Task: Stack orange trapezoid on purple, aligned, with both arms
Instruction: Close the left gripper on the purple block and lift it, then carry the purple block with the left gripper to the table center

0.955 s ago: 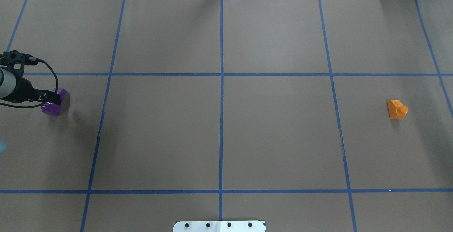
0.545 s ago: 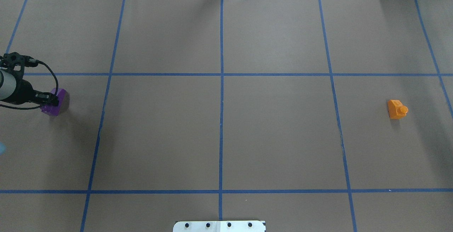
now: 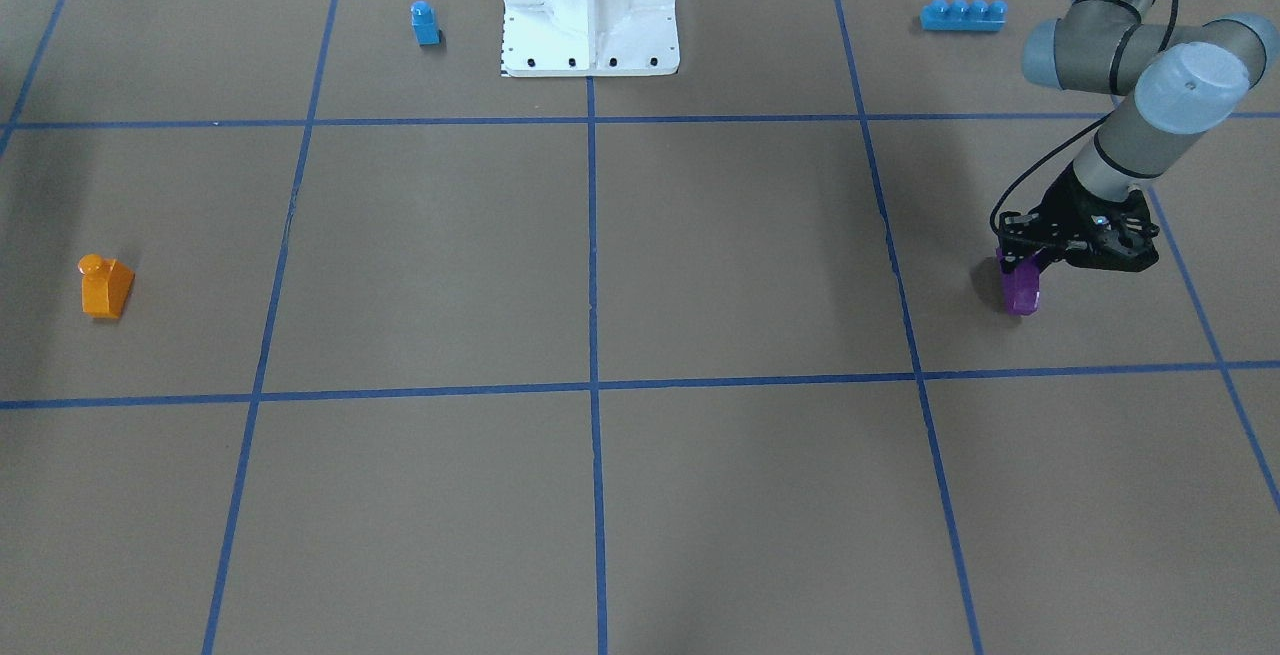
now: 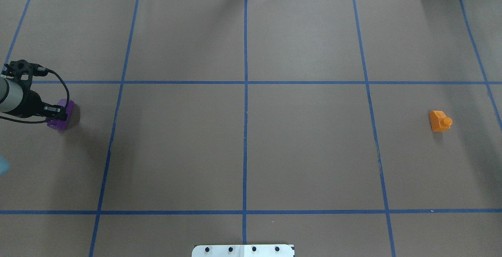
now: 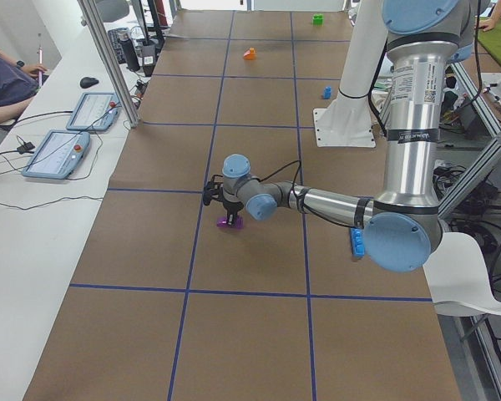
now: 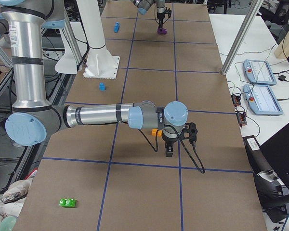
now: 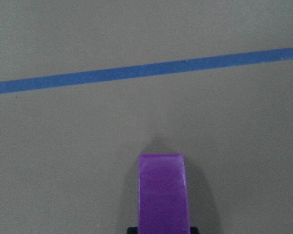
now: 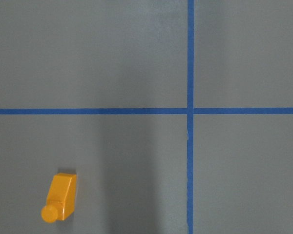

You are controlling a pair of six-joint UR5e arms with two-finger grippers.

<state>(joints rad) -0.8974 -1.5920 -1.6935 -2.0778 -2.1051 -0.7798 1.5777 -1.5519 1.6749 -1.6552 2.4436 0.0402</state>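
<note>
Purple brick [image 4: 62, 118]: your left gripper [image 3: 1024, 265] has it pinched, apparently just off the paper. The orange trapezoid [image 4: 440, 121] stands well apart, stud up. You can't tell the right gripper's opening.

On the table [image 4: 306, 151], the purple trapezoid [image 4: 67, 110] is at the robot's far left, between the fingers of the left gripper [image 3: 1028, 263]. The orange trapezoid [image 4: 440, 121] stands well apart from it at the far right, roughly level with it across the table. The right gripper [image 6: 169, 151] hangs near it, toward the table's right end. By the base [image 3: 590, 5], the one-stud brick [image 3: 425, 23] stands on its right and the four-stud brick [image 3: 963, 15] lies farther off on its left.
</note>
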